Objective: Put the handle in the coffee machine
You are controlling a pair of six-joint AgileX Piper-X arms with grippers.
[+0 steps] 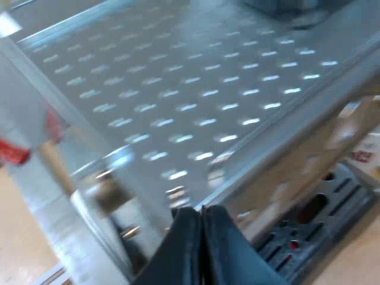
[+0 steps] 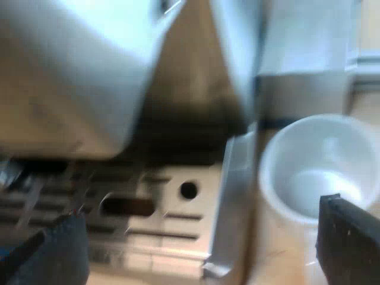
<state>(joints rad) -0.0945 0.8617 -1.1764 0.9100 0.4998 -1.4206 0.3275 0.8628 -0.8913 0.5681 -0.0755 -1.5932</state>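
My left gripper (image 1: 202, 212) pinched empty over the machine's (image 1: 178, 89) top, right gripper (image 2: 199, 211) gaping empty by the mug (image 2: 309, 178) at the tray's (image 2: 172, 228) edge, I judged fetching the handle came next.

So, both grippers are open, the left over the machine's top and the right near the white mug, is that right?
Not quite: the left wrist view shows the left gripper shut over the machine's top; the right gripper is open near the white mug.

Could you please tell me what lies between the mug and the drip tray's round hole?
In the right wrist view, just the tray's metal side edge separates mug and hole.
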